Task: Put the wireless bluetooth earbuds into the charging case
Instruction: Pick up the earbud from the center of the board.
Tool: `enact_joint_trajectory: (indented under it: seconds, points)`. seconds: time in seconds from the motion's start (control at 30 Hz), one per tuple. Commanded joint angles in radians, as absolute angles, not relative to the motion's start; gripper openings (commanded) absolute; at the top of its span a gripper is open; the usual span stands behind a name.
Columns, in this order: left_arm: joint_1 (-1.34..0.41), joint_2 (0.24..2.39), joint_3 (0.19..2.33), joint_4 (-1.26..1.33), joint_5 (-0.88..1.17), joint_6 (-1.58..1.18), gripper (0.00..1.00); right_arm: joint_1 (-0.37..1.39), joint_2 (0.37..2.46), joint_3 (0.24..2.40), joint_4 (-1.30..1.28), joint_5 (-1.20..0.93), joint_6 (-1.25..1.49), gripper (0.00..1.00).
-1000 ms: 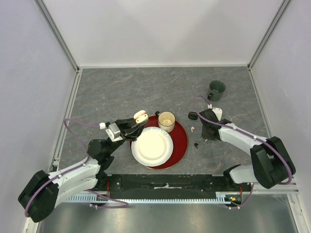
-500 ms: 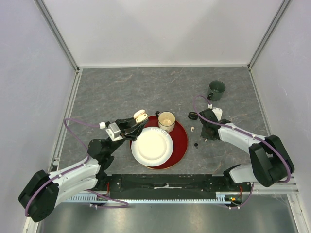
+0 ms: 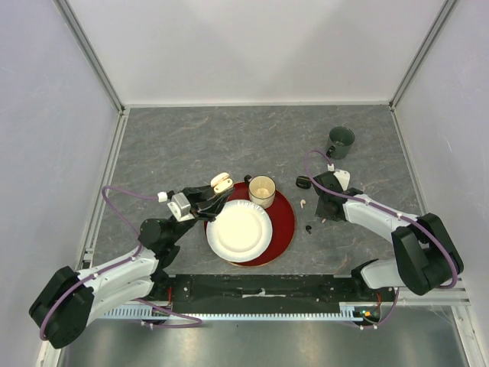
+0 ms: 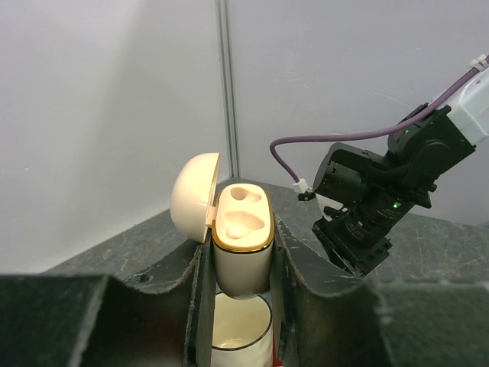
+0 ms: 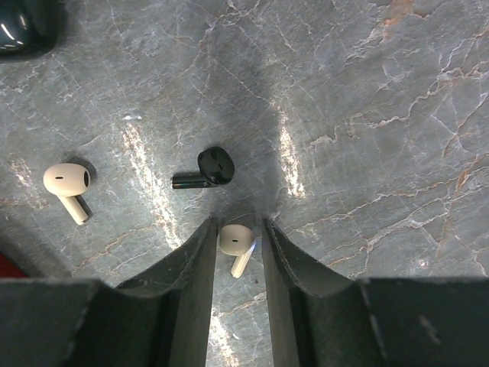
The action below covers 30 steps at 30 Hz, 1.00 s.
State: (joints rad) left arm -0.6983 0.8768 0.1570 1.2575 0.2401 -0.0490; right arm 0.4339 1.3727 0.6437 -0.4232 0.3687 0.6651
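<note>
The right gripper (image 5: pixel 235 229) straddles a small white stemmed earbud (image 5: pixel 235 241) on the grey marbled table (image 5: pixel 367 115); pinched or not, I cannot tell. A black earbud (image 5: pixel 211 167) lies at its 11 o'clock. The left gripper (image 4: pixel 241 246) clamps the cream egg-shaped charging case (image 4: pixel 241 222), lid open, wells empty: nothing inserted yet. Both arms have barely moved since earlier.

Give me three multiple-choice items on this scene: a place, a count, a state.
1. The white earbud nearest the right gripper lies: A) between its fingers B) left of both C) right of both.
2. Earbuds in the right wrist view: A) one B) three C) five.
3. The charging case in the left gripper is: A) shut B) open C) lidless.
1 A: fingers flank it on the table. 2 B: it, a second white earbud, a black earbud. 3 B: lid swung back.
</note>
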Motion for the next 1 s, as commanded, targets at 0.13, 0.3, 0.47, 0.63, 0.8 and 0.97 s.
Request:
enact_joint_trajectory:
  seconds: [0.13, 0.3, 0.47, 0.63, 0.8, 0.97]
  points:
    - [-0.701, 0.888, 0.169, 1.304, 0.233, -0.011, 0.02, 0.430, 1.362, 0.612, -0.433, 0.374, 0.661, 0.31]
    - [-0.699, 0.887, 0.169, 1.305, 0.233, -0.014, 0.02, 0.430, 1.356, 0.609, -0.433, 0.365, 0.661, 0.31]
    - [-0.701, 0.887, 0.167, 1.307, 0.232, -0.015, 0.02, 0.430, 1.347, 0.609, -0.433, 0.365, 0.664, 0.21]
    - [-0.699, 0.891, 0.169, 1.308, 0.233, -0.018, 0.02, 0.431, 1.318, 0.623, -0.428, 0.350, 0.650, 0.13]
    - [-0.700, 0.899, 0.173, 1.308, 0.239, -0.020, 0.02, 0.431, 1.231, 0.659, -0.426, 0.316, 0.614, 0.07]
    - [-0.701, 0.916, 0.183, 1.308, 0.250, -0.023, 0.02, 0.454, 1.132, 0.692, -0.381, 0.265, 0.574, 0.02]
